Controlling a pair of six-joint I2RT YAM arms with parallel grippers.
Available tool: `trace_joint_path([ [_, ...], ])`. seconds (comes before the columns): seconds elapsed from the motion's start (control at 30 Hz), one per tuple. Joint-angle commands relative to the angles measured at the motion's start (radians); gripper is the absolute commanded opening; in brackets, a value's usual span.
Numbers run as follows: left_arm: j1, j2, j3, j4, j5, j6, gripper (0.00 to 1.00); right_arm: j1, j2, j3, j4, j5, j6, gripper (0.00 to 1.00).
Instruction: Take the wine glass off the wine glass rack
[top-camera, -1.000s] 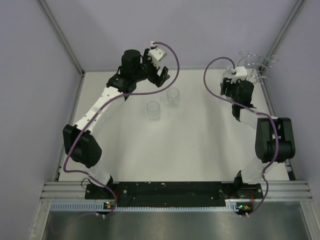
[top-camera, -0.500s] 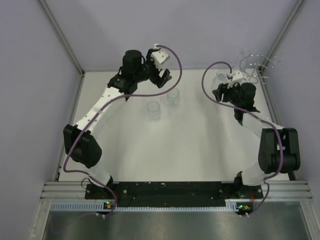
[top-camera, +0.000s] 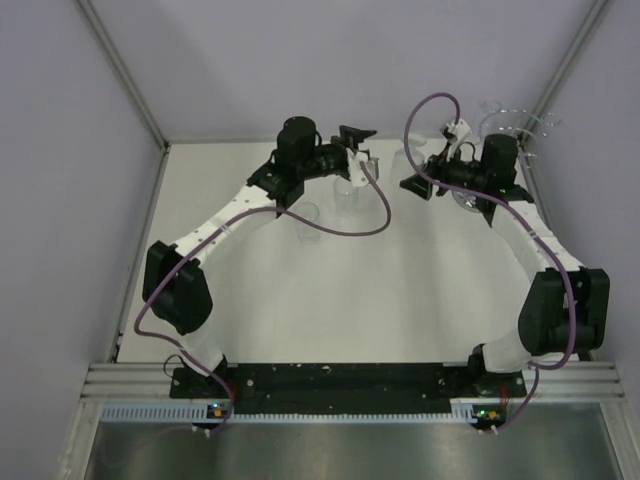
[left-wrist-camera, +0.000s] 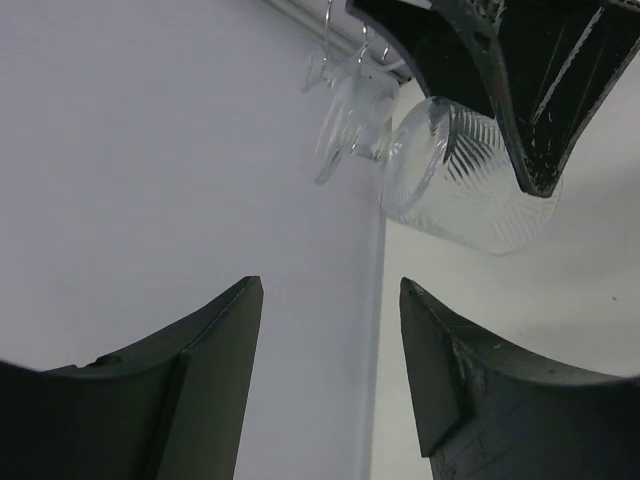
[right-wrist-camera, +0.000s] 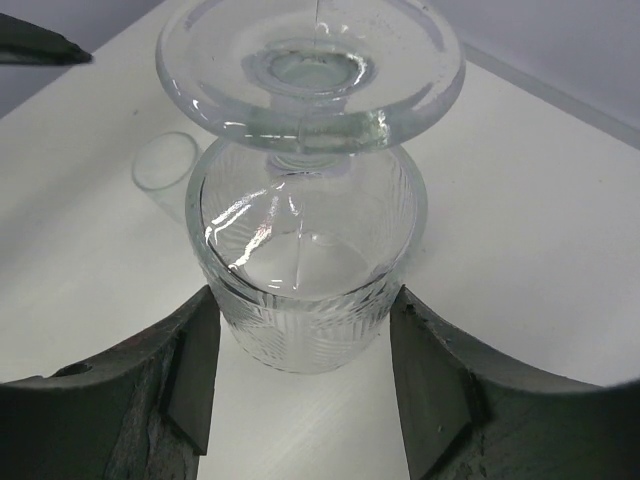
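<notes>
My right gripper (right-wrist-camera: 300, 300) is shut on the ribbed bowl of a clear wine glass (right-wrist-camera: 305, 250), whose round foot points toward the wrist camera. In the top view the right gripper (top-camera: 412, 183) holds the glass (top-camera: 402, 165) above the table, left of the silver wire rack (top-camera: 512, 122) in the far right corner. My left gripper (top-camera: 357, 140) is open and empty, close to the left of the glass. In the left wrist view, the left gripper (left-wrist-camera: 330, 285) faces the held glass (left-wrist-camera: 470, 190) and the rack's wire loops (left-wrist-camera: 345, 40), where another glass (left-wrist-camera: 345, 110) hangs.
Two clear tumblers stand on the white table, one (top-camera: 346, 192) under the left arm's cable and one (top-camera: 307, 215) nearer; one shows in the right wrist view (right-wrist-camera: 165, 165). Lilac walls enclose the table at the back and sides.
My right gripper has moved left, away from the rack, carrying the wine glass. My left arm has swung right, toward the held glass.
</notes>
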Motion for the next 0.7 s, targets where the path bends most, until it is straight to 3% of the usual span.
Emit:
trace_joint_path([
  [0.0, -0.029, 0.031, -0.032, 0.197, 0.039, 0.169, 0.61, 0.052, 0.026, 0.133, -0.087, -0.148, -0.024, 0.0],
  [0.33, -0.062, 0.05, -0.058, 0.253, -0.01, 0.245, 0.46, 0.158, 0.01, 0.156, -0.184, -0.164, -0.095, 0.0],
  [0.5, -0.065, 0.045, -0.065, 0.225, -0.036, 0.285, 0.29, 0.169, 0.008, 0.156, -0.186, -0.161, -0.098, 0.0],
  [0.6, -0.064, 0.042, -0.071, 0.201, -0.043, 0.311, 0.0, 0.169, 0.008, 0.159, -0.186, -0.156, -0.101, 0.0],
  [0.67, -0.064, 0.037, -0.078, 0.199, -0.046, 0.318, 0.0, 0.169, 0.009, 0.162, -0.186, -0.151, -0.095, 0.0],
])
